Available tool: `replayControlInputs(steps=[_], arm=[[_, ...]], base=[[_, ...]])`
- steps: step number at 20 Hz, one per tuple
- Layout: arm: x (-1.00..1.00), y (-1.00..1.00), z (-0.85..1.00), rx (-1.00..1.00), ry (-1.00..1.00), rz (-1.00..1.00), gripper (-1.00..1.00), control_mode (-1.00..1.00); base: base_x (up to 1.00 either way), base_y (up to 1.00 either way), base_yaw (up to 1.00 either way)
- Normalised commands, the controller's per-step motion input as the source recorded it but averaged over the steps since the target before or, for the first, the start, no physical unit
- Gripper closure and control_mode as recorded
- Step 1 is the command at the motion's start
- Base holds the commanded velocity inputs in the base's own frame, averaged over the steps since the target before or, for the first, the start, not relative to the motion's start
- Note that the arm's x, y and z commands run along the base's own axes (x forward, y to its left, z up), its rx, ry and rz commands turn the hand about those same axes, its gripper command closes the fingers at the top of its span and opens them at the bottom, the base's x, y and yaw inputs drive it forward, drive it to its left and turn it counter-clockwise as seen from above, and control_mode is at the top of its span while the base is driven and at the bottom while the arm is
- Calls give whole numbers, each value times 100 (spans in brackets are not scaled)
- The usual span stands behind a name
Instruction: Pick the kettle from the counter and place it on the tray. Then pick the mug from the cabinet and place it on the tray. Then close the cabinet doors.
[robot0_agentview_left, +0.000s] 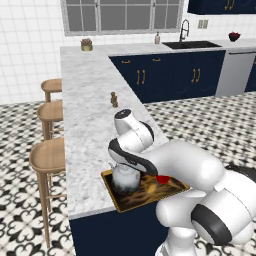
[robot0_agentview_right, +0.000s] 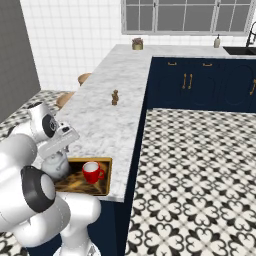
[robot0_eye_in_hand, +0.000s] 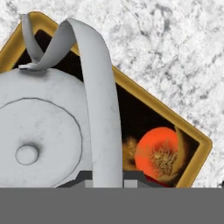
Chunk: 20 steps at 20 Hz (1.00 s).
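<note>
The silver-grey kettle (robot0_agentview_left: 125, 181) (robot0_agentview_right: 56, 166) (robot0_eye_in_hand: 39, 135) stands on the gold-rimmed tray (robot0_agentview_left: 113, 194) (robot0_agentview_right: 107, 176) (robot0_eye_in_hand: 144, 94) at the near end of the counter (robot0_agentview_left: 90, 115) (robot0_agentview_right: 110, 120) (robot0_eye_in_hand: 166, 39). My gripper (robot0_agentview_left: 125, 167) (robot0_agentview_right: 57, 153) (robot0_eye_in_hand: 107, 177) hangs right above the kettle, shut on its arched handle (robot0_eye_in_hand: 103, 109). The red mug (robot0_agentview_left: 162, 178) (robot0_agentview_right: 92, 172) sits upright on the same tray, beside the kettle on the side toward the kitchen floor. The cabinet and its doors are in view.
A small brown mill (robot0_agentview_left: 114, 99) (robot0_agentview_right: 115, 97) stands farther along the counter. Wooden stools (robot0_agentview_left: 49, 160) line its outer side. At the back are a plant pot (robot0_agentview_left: 86, 45) and a sink (robot0_agentview_left: 192, 45). The tray lies near the counter's front edge.
</note>
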Motion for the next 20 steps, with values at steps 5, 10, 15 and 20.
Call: replayControlInputs(steps=[5, 10, 15, 20], arm=[[-1, 0, -26, -3, 3, -5, 100, -100], [0, 0, -22, 0, 0, -3, 100, -100], [-4, 0, -17, 0, 0, -2, 100, -100], [-10, 0, -7, 0, 0, -1, -100, -100]], base=[[0, 0, 0], [0, 0, 0], [0, 0, 0], [0, 0, 0]])
